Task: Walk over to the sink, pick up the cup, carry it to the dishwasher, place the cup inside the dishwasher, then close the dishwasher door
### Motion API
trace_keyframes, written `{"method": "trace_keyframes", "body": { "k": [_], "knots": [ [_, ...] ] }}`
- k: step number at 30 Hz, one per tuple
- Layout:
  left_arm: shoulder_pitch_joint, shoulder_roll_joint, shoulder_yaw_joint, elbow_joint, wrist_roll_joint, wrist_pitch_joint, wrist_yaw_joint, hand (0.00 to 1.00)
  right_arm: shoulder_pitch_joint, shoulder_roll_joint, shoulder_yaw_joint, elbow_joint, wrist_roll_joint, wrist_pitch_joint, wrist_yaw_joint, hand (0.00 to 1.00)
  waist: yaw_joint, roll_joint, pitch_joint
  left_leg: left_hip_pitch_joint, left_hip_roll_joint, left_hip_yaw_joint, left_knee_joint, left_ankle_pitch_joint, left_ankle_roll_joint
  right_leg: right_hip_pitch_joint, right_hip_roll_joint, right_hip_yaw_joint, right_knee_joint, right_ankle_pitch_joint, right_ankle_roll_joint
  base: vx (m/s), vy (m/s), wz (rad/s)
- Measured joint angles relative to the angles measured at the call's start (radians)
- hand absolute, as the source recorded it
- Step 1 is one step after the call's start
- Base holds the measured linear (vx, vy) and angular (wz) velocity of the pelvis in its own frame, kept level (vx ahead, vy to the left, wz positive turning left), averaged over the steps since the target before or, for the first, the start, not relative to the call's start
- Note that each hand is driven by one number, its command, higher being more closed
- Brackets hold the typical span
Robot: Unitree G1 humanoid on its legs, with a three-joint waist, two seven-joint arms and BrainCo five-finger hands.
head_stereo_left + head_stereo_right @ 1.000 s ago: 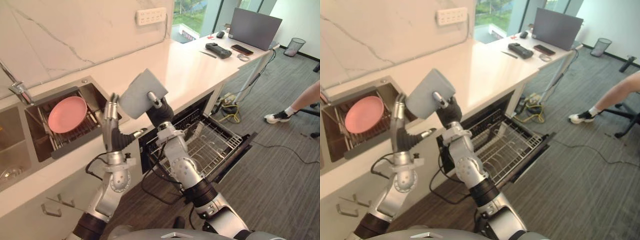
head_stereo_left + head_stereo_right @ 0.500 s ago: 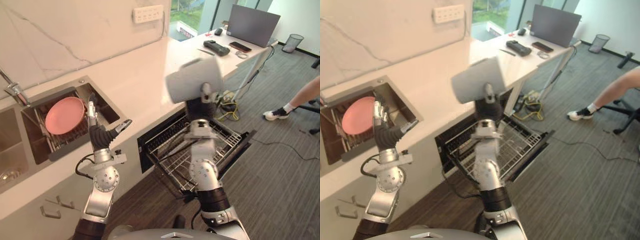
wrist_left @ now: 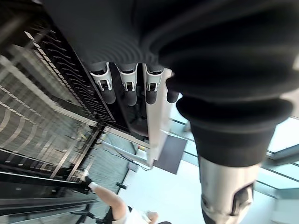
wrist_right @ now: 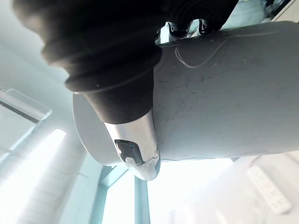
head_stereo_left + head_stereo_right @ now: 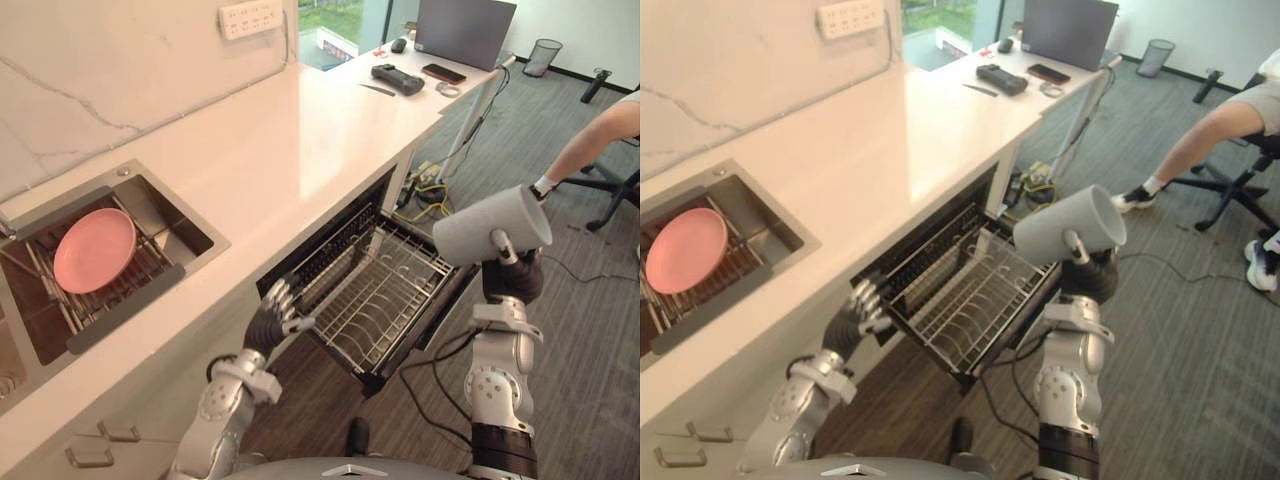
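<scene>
Cup (image 5: 492, 225): grey, on its side, gripped by the curled fingers of the right hand (image 5: 512, 278). In the last second it has moved from over the counter (image 5: 300, 130) near the sink (image 5: 190, 215) to just right of the pulled-out dishwasher rack (image 5: 385, 290), so the carry looks nearly done and placing seems next. Right forearm: upright, cup held high. Left hand (image 5: 272, 318): lowered to the rack's near corner, fingers loose, empty.

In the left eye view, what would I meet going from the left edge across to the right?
pink round plate → left hand → pulled-out wire dishwasher rack → grey cup, held in the right hand → person's bare leg
</scene>
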Motion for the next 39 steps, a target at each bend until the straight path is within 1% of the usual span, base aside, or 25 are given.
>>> {"method": "trace_keyframes", "body": {
  "k": [1,3,4,5,7,8,10,11,12,13,14,15,16,18,19,20,22,25,27,28,33,34,35,37,39],
  "knots": [
    [0.010,0.003,0.002,0.016,0.000,0.002,-0.005,0.00,0.003,0.000,0.000,0.016,-0.009,0.002,0.004,1.00,0.001,0.000,0.000,0.000,0.000,0.000,0.000,0.000,0.000,0.000,0.000,-0.001,0.000,0.000,0.000,0.02,0.019,0.04],
    [0.036,0.004,0.029,0.094,0.003,0.007,-0.032,0.00,0.010,0.000,0.002,0.066,-0.078,0.006,0.005,1.00,0.008,-0.001,0.001,-0.003,-0.001,-0.005,0.001,-0.002,0.002,0.001,-0.002,-0.007,0.000,-0.001,0.001,0.01,0.030,0.10],
    [0.049,0.004,0.043,0.147,0.029,0.008,-0.036,0.00,0.021,-0.001,0.002,0.078,-0.113,0.007,0.006,1.00,0.011,-0.001,0.001,-0.008,-0.002,-0.016,0.004,-0.003,0.003,0.003,-0.005,-0.017,0.000,-0.001,0.002,-0.01,0.031,0.19],
    [0.052,0.007,0.045,0.183,0.047,0.007,-0.038,0.00,0.024,-0.001,0.003,0.085,-0.125,0.008,0.007,1.00,0.010,-0.001,0.001,-0.009,-0.003,-0.023,0.004,-0.003,0.004,0.005,-0.008,-0.022,0.000,0.000,0.001,-0.01,0.038,0.21],
    [0.055,0.020,0.073,0.352,0.155,-0.004,-0.022,0.00,0.023,-0.017,0.020,0.128,-0.210,0.022,0.021,1.00,0.012,-0.004,0.002,-0.002,-0.007,-0.026,-0.008,0.000,0.008,0.008,-0.011,-0.025,0.000,0.000,0.005,-0.01,0.033,0.08],
    [0.056,0.027,0.080,0.396,0.176,-0.005,-0.019,0.00,0.023,-0.022,0.030,0.141,-0.233,0.025,0.022,1.00,0.012,-0.005,0.003,0.001,-0.008,-0.026,-0.011,0.001,0.008,0.010,-0.013,-0.025,0.000,-0.001,0.006,0.00,0.034,0.01],
    [0.063,0.047,0.116,0.552,0.289,-0.013,0.024,0.00,0.023,-0.042,0.069,0.199,-0.335,0.072,0.023,1.00,0.010,-0.010,0.007,0.011,-0.008,-0.028,-0.012,0.001,0.008,0.020,-0.014,-0.028,0.000,-0.002,0.008,0.02,0.036,0.02],
    [0.063,0.049,0.126,0.592,0.312,-0.015,0.037,0.00,0.023,-0.046,0.081,0.222,-0.355,0.083,0.023,1.00,0.010,-0.011,0.010,0.016,-0.008,-0.029,-0.014,0.001,0.008,0.025,-0.014,-0.030,0.000,-0.003,0.009,0.02,0.027,0.10],
    [0.064,0.050,0.160,0.634,0.334,-0.025,0.050,0.00,0.024,-0.058,0.099,0.266,-0.406,0.110,0.023,1.00,0.009,-0.012,0.012,0.020,-0.009,-0.038,-0.015,0.001,0.008,0.034,-0.016,-0.041,-0.001,-0.004,0.011,0.01,0.034,0.24],
    [0.055,0.051,0.182,0.659,0.368,-0.053,0.069,0.00,0.023,-0.076,0.120,0.309,-0.455,0.132,0.022,1.00,0.010,-0.011,0.015,0.022,-0.012,-0.051,-0.015,0.002,0.010,0.042,-0.021,-0.052,-0.001,-0.007,0.014,0.01,0.030,0.25],
    [0.050,0.051,0.192,0.669,0.387,-0.062,0.082,0.00,0.021,-0.083,0.130,0.330,-0.484,0.144,0.022,1.00,0.013,-0.011,0.015,0.022,-0.013,-0.053,-0.017,0.002,0.011,0.043,-0.022,-0.053,-0.001,-0.006,0.015,0.00,0.032,0.16],
    [0.041,0.051,0.220,0.704,0.427,-0.076,0.107,0.00,0.006,-0.094,0.150,0.374,-0.542,0.165,0.021,1.00,0.022,-0.012,0.017,0.025,-0.015,-0.053,-0.021,0.004,0.012,0.044,-0.024,-0.052,-0.001,-0.006,0.016,0.00,0.000,0.00],
    [0.034,0.054,0.235,0.748,0.466,-0.083,0.131,0.00,-0.009,-0.104,0.170,0.407,-0.580,0.177,0.019,1.00,0.023,-0.010,0.019,0.032,-0.016,-0.052,-0.026,0.006,0.012,0.046,-0.025,-0.051,-0.001,-0.006,0.017,0.01,0.032,0.00],
    [0.030,0.069,0.256,0.861,0.532,-0.070,0.169,0.00,-0.047,-0.127,0.185,0.476,-0.662,0.207,0.015,1.00,0.024,-0.009,0.028,0.038,-0.018,-0.056,-0.029,0.006,0.012,0.055,-0.026,-0.055,-0.001,-0.008,0.020,0.00,0.009,0.05],
    [0.033,0.070,0.270,0.881,0.550,-0.066,0.180,0.00,-0.069,-0.154,0.195,0.508,-0.703,0.225,0.014,1.00,0.030,-0.015,0.038,0.036,-0.020,-0.062,-0.029,0.008,0.013,0.055,-0.028,-0.061,-0.001,-0.009,0.021,0.00,0.017,0.13],
    [0.034,0.072,0.269,0.888,0.561,-0.064,0.180,0.00,-0.085,-0.170,0.201,0.525,-0.717,0.235,0.014,1.00,0.034,-0.012,0.044,0.036,-0.021,-0.067,-0.029,0.010,0.013,0.058,-0.030,-0.066,-0.001,-0.009,0.021,-0.02,0.008,0.23],
    [0.040,0.078,0.274,0.896,0.571,-0.060,0.186,0.00,-0.152,-0.216,0.210,0.583,-0.751,0.262,0.013,1.00,0.040,-0.027,0.074,0.028,-0.025,-0.083,-0.032,0.018,0.015,0.058,-0.035,-0.080,0.000,-0.009,0.022,-0.03,0.008,0.20],
    [0.043,0.085,0.281,0.900,0.577,-0.061,0.185,0.00,-0.259,-0.273,0.215,0.655,-0.782,0.268,0.011,1.00,0.059,-0.039,0.102,0.005,-0.033,-0.089,-0.037,0.031,0.016,0.037,-0.042,-0.084,0.000,-0.004,0.019,-0.03,0.008,0.08],
    [0.043,0.081,0.281,0.900,0.577,-0.065,0.183,0.00,-0.304,-0.317,0.240,0.683,-0.787,0.277,0.009,1.00,0.058,-0.030,0.117,-0.003,-0.040,-0.109,-0.037,0.037,0.019,0.039,-0.048,-0.102,0.000,0.000,0.023,0.00,0.018,0.24],
    [0.043,0.079,0.281,0.899,0.577,-0.073,0.180,0.00,-0.328,-0.336,0.252,0.705,-0.810,0.283,0.005,1.00,0.066,-0.028,0.124,-0.005,-0.043,-0.113,-0.045,0.043,0.021,0.037,-0.050,-0.103,0.000,0.001,0.024,0.01,0.018,0.26],
    [0.041,0.074,0.293,0.895,0.576,-0.091,0.168,0.00,-0.444,-0.380,0.292,0.828,-0.822,0.286,-0.001,1.00,0.076,-0.028,0.179,-0.028,-0.058,-0.137,-0.042,0.054,0.028,0.029,-0.064,-0.122,0.002,0.008,0.029,-0.02,0.027,0.16],
    [0.041,0.075,0.293,0.892,0.576,-0.091,0.164,0.00,-0.493,-0.407,0.315,0.864,-0.822,0.294,-0.002,1.00,0.091,-0.029,0.206,-0.043,-0.067,-0.137,-0.041,0.061,0.033,0.014,-0.072,-0.124,0.007,0.016,0.031,-0.04,0.041,0.09],
    [0.041,0.074,0.293,0.892,0.576,-0.091,0.164,0.00,-0.515,-0.416,0.321,0.875,-0.822,0.297,-0.002,1.00,0.092,-0.028,0.219,-0.049,-0.072,-0.139,-0.041,0.064,0.035,0.009,-0.076,-0.124,0.007,0.019,0.032,-0.07,0.060,0.08],
    [0.041,0.071,0.290,0.887,0.576,-0.096,0.162,0.00,-0.599,-0.437,0.325,0.923,-0.822,0.305,-0.002,1.00,0.098,-0.028,0.276,-0.073,-0.082,-0.145,-0.027,0.070,0.040,-0.003,-0.087,-0.125,0.007,0.030,0.033,-0.08,0.055,0.12],
    [0.041,0.071,0.288,0.887,0.576,-0.099,0.162,0.00,-0.642,-0.456,0.343,0.954,-0.821,0.309,-0.003,1.00,0.108,-0.031,0.306,-0.103,-0.090,-0.156,-0.011,0.072,0.042,-0.019,-0.094,-0.131,0.007,0.037,0.033,-0.08,0.034,0.15]
  ]
}}
